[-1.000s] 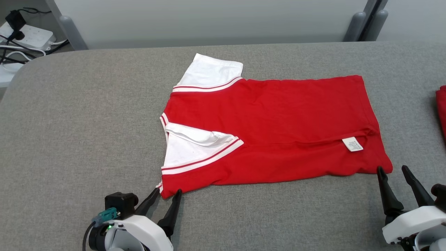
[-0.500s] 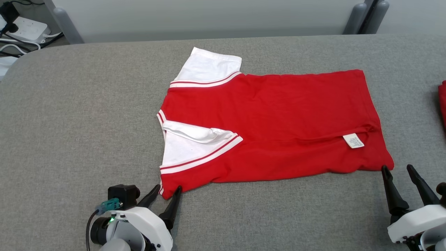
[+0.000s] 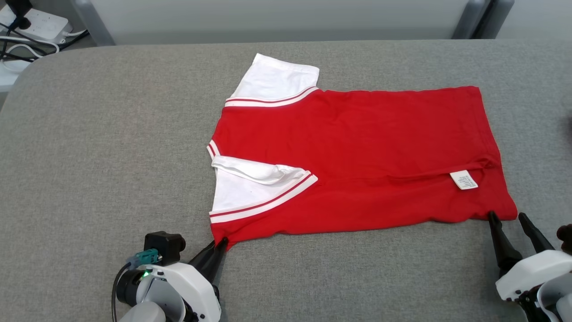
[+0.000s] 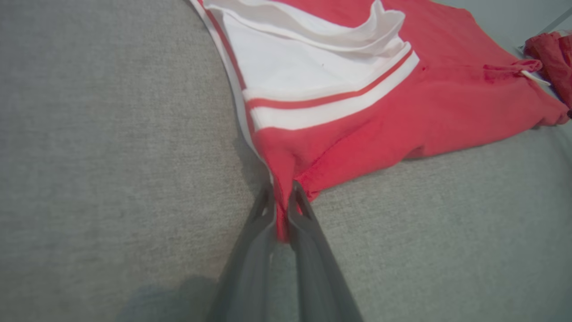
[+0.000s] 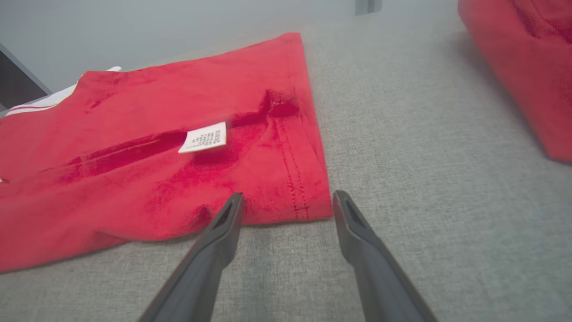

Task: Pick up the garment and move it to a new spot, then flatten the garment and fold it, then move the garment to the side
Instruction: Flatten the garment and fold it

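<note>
The garment (image 3: 357,156) is a red shirt with white, red-striped sleeves, lying flat across the grey table, collar end to the left. My left gripper (image 3: 220,244) is shut on the garment's near-left corner (image 4: 280,210), the red cloth pinched between its dark fingers (image 4: 259,223). My right gripper (image 3: 507,218) stands open at the near-right hem corner (image 5: 308,201), one fingertip on each side of it, with no cloth pinched. A white care label (image 3: 464,180) lies near that corner.
Another red cloth (image 5: 523,67) lies to the right of the garment. The grey table (image 3: 111,156) has free room left of and in front of the shirt. Cables and a power strip (image 3: 31,22) lie past the far-left edge.
My left gripper has shut on the garment's near-left corner. The head camera has shifted slightly; the right gripper stays open by the hem corner.
</note>
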You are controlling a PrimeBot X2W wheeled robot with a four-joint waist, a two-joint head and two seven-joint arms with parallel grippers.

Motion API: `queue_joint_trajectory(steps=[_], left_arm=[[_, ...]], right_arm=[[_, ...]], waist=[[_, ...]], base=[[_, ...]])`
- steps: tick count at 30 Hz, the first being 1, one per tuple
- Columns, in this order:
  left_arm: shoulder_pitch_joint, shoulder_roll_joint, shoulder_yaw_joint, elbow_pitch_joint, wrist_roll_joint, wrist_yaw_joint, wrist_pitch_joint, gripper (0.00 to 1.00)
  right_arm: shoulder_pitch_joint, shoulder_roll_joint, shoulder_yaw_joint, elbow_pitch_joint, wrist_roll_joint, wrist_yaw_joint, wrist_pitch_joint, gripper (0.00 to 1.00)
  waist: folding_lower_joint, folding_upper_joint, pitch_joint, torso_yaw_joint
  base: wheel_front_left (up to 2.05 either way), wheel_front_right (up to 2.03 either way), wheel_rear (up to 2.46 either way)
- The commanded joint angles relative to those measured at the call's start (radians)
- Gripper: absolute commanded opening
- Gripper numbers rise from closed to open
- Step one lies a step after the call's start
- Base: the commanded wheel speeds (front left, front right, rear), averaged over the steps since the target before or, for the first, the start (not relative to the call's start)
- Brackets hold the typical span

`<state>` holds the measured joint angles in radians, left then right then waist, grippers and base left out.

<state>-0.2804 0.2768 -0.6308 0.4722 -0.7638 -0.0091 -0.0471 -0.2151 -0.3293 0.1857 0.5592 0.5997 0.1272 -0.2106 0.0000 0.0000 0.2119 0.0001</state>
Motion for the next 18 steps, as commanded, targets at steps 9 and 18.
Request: queue_joint_trajectory(steps=[9, 18], left_arm=[[-0.056, 0.05, 0.021, -0.08, 0.018, 0.005, 0.027, 0.0], [-0.053, 0.076, 0.01, -0.127, 0.013, 0.01, 0.068, 0.0]], right_arm=[[-0.105, -0.052, 0.081, 0.094, 0.091, 0.003, 0.011, 1.0], [-0.14, -0.084, 0.187, 0.152, 0.168, 0.003, 0.013, 0.0]], waist=[[0.0, 0.0, 0.032, 0.028], [0.0, 0.0, 0.032, 0.035]], base=[[0.0, 0.0, 0.0], [0.0, 0.0, 0.0]])
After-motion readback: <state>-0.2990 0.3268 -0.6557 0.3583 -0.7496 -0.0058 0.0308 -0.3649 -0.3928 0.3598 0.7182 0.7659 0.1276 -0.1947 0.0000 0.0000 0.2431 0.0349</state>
